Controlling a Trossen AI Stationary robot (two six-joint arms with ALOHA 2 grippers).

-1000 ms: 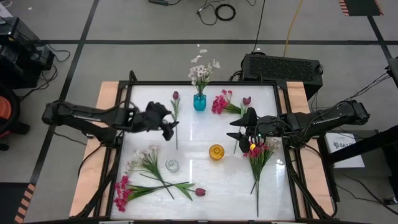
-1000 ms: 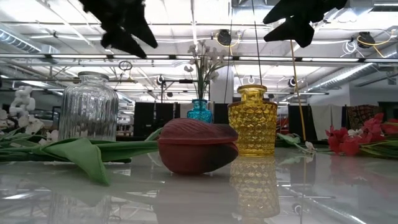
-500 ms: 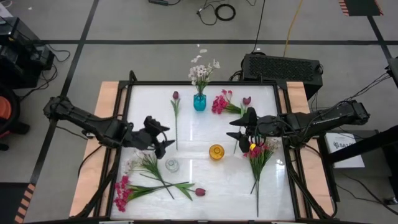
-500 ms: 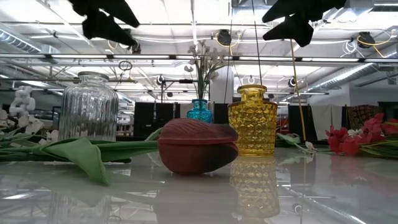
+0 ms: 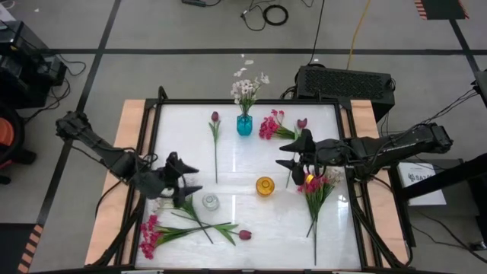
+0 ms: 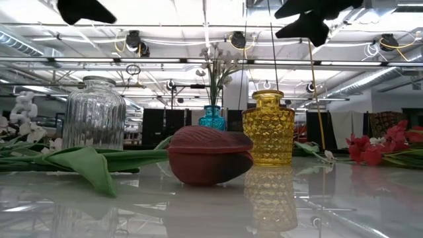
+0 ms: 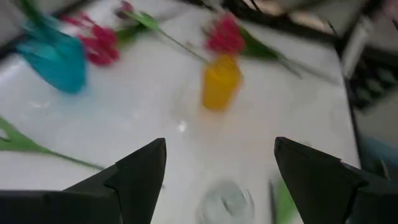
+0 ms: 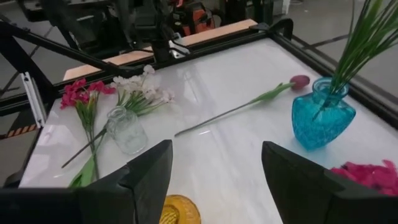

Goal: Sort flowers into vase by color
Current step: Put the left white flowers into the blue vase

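Both grippers are open and hold nothing. My left gripper (image 5: 189, 180) (image 7: 217, 168) hovers over the near-left part of the table, beside the white-pink spray (image 5: 171, 199) and the clear vase (image 5: 210, 202). My right gripper (image 5: 284, 157) (image 8: 214, 168) hovers right of centre, above the yellow vase (image 5: 265, 186). The blue vase (image 5: 243, 125) holds a white spray. A maroon tulip (image 5: 214, 116) lies flat on the table left of it. Near the front lie a magenta cluster (image 5: 150, 236) and another tulip (image 6: 208, 155).
More magenta blooms (image 5: 268, 125) and a tulip (image 5: 302, 122) lie at the far right. A long-stemmed magenta bunch (image 5: 316, 186) lies under the right arm. A black frame (image 5: 152, 137) rims the white table. Bare tabletop lies between the blue and yellow vases.
My left gripper has swung from the table's middle left toward the near-left corner, ending over the white spray beside the clear vase. The right arm has kept still, and no flower has moved.
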